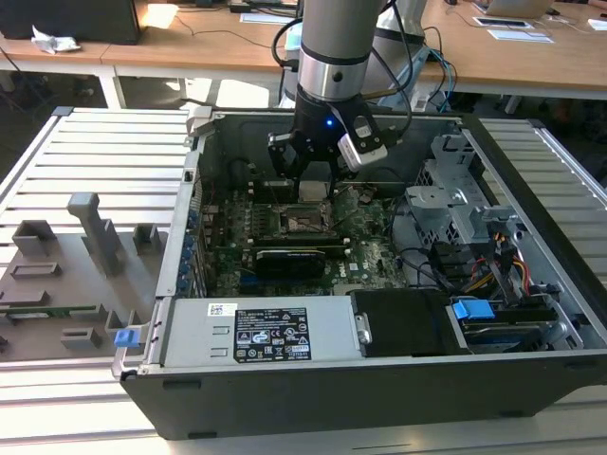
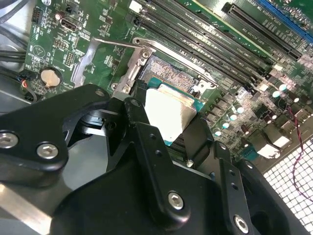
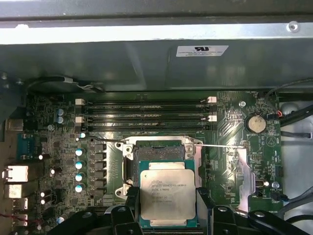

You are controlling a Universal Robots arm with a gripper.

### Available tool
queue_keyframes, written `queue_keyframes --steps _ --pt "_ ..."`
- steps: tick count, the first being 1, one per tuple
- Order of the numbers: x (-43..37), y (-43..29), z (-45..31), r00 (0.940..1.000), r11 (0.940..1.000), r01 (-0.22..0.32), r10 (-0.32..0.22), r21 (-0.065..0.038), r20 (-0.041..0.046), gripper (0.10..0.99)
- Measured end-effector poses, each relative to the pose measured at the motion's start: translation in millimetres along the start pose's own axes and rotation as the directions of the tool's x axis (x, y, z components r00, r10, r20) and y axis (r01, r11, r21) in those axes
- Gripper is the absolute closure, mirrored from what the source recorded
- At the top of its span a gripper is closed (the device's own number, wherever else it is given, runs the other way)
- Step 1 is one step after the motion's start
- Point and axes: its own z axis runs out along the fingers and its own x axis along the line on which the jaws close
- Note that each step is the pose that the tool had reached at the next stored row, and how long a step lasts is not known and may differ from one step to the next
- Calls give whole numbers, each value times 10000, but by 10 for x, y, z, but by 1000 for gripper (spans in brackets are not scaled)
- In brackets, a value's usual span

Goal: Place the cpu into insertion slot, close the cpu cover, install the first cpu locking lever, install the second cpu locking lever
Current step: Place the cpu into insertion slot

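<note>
A: Pincer status?
B: Pincer (image 3: 167,208) clamped on the cpu (image 3: 167,196), fingers (image 3: 205,205) on two opposite edges. Chip flat, metal top up.
A: Slot rel. to chip?
B: Insertion slot (image 3: 161,152) sits just past the chip's far edge, away from the pincer. Pin field bare. Chip edges approx parallel w/ socket rim. Not seated, I'd judge: it hangs above.
A: Beyond that?
B: Memory slots (image 3: 146,115), long axis running across. In the exterior view the arm stands over the motherboard (image 1: 375,254).
</note>
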Motion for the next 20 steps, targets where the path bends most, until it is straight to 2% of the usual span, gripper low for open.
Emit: queue_keyframes --steps 5,10,13,18,20 --pt "0 0 2 9981 9981 -608 608 0 36 541" --pt "0 0 4 9929 9930 -1184 1184 36 74 541" --pt "0 0 5 9854 9854 -1699 1698 84 114 541" --pt "0 0 5 9749 9749 -2225 2223 113 152 541" --pt "0 0 6 9682 9682 -2499 2497 126 173 541"
